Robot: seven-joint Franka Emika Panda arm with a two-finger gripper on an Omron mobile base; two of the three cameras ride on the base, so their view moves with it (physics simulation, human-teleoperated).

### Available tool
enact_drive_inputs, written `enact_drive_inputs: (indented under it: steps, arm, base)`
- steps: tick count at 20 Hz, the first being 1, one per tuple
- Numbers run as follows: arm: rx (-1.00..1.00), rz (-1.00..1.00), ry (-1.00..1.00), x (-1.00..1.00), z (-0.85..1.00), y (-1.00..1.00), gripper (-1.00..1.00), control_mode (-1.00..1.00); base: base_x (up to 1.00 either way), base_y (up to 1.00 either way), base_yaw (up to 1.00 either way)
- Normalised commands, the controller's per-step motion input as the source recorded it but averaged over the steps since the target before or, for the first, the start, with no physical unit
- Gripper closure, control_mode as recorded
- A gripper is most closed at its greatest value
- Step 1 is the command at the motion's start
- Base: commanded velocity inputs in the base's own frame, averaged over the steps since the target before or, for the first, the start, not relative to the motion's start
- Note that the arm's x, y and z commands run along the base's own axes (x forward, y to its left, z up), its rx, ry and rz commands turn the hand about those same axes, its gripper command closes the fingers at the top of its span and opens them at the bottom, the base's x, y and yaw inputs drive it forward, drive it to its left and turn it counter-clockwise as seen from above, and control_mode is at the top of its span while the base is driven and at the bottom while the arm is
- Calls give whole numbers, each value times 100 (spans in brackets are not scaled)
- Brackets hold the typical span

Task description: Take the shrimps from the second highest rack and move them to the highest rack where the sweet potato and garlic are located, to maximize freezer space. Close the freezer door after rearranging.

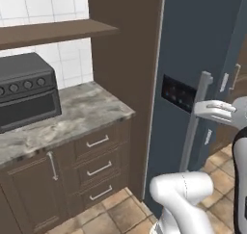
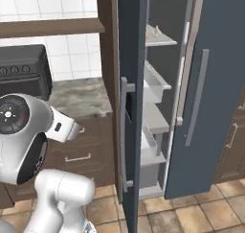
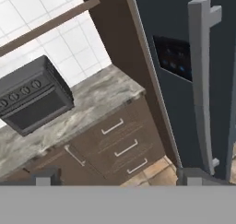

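One freezer door [image 1: 193, 74], dark blue with a grey handle [image 1: 195, 122], stands open in the left base view beside a marble counter [image 1: 62, 120] bearing a toaster oven [image 1: 26, 91].

In the right base view, the racks [image 2: 155, 90] show past the door's edge; the shrimps are too small to tell.

In the hand view, the hand [image 3: 117, 176] has its fingertips [image 3: 44, 177] spread wide, holding nothing, near the handle.

Freezer door [image 1: 193, 50] (dark blue) beside toaster oven [image 1: 26, 91].
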Motion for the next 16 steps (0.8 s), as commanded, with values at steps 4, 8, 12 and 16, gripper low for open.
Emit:
enact_drive_inputs:
  steps: [4, 8, 12, 16]
  arm:
    - [0, 0, 0, 0, 0, 0, -100, 100]
    - [0, 0, 0, 0, 0, 0, -100, 100]
    - [0, 0, 0, 0, 0, 0, -100, 100]
    - [0, -20, 3, 58, -9, -5, -100, -100]
  base:
    - [65, 68, -44]
    - [60, 27, -39]
    - [54, 10, -32]
    - [0, 0, 0]
